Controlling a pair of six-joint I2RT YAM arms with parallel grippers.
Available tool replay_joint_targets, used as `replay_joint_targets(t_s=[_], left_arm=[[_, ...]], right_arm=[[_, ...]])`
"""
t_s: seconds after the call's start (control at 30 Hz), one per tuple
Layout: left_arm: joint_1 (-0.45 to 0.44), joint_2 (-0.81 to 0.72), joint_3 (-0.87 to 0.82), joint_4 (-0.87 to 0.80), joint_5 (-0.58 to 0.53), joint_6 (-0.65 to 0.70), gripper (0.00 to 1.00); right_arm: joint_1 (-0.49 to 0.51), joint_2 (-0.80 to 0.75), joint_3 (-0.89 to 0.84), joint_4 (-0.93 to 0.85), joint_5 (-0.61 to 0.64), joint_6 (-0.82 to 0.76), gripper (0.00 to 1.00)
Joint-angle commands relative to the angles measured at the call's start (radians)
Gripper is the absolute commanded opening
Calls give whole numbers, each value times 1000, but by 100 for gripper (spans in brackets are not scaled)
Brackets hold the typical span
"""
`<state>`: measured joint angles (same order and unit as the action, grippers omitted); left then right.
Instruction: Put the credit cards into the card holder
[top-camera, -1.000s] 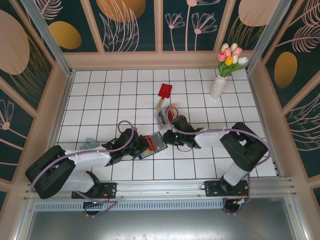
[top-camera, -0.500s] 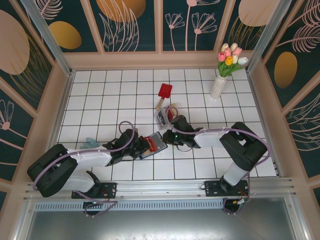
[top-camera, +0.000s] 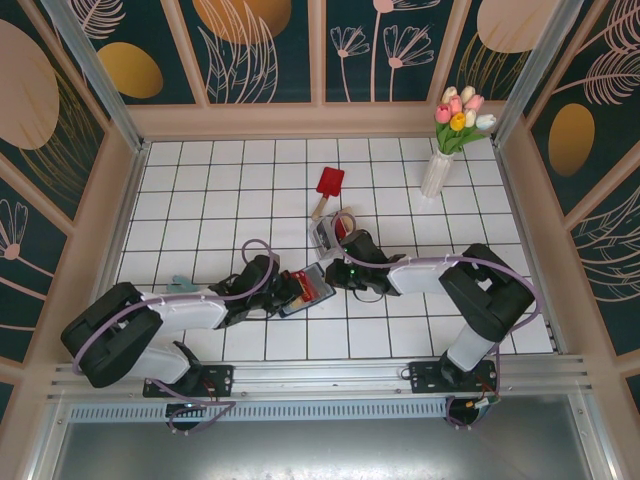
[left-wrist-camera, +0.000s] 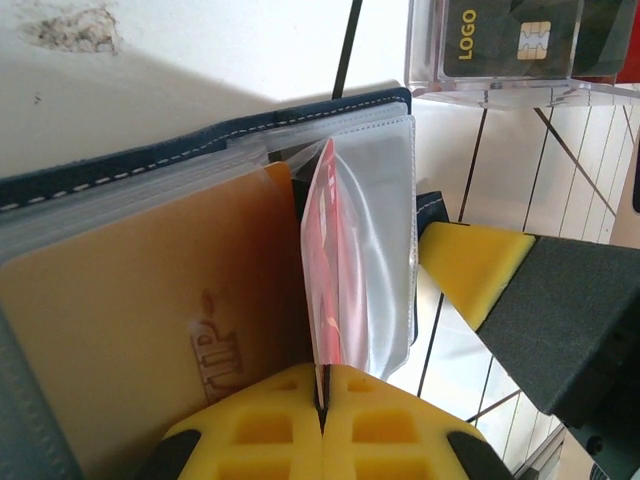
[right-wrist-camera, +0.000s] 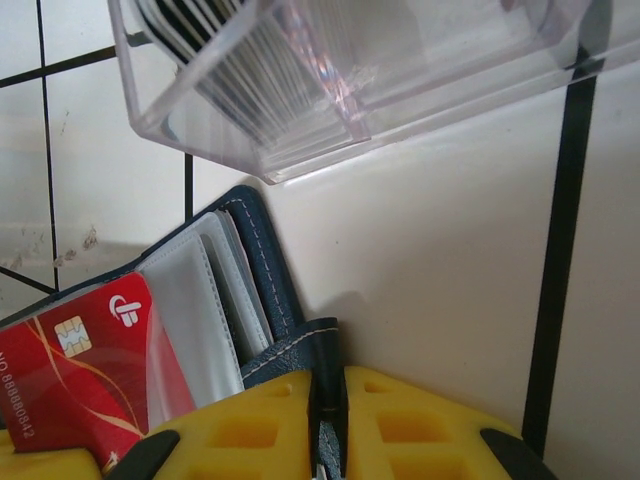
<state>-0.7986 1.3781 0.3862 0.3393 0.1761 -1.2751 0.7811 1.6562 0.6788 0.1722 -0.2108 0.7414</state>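
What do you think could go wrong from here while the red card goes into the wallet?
The left gripper pinches the red card by its near end, so the card may twist or slip before seating in the clear sleeve.
The right gripper holds the card holder by a small navy flap, and pushing could pull it free.
The clear box sits close, so the holder could bump it.

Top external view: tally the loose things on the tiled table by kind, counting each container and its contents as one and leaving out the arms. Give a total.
Red spatula: 1
Vase of tulips: 1
Clear plastic box: 1
Card holder: 1
Small teal item: 1
Total: 5
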Motion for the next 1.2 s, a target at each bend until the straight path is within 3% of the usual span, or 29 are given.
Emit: replay_joint_targets(t_s=[0.0, 0.53, 1.17], left_arm=[[-9, -41, -61, -82, 39, 19, 0], [-8, -94, -2, -274, 5, 38, 0], [-7, -122, -40, -250, 30, -39, 0]], right_arm=[[30, 36, 2, -62, -3, -4, 15], [33, 33, 4, -67, 7, 1, 15], [40, 46, 18, -66, 8, 2, 15]])
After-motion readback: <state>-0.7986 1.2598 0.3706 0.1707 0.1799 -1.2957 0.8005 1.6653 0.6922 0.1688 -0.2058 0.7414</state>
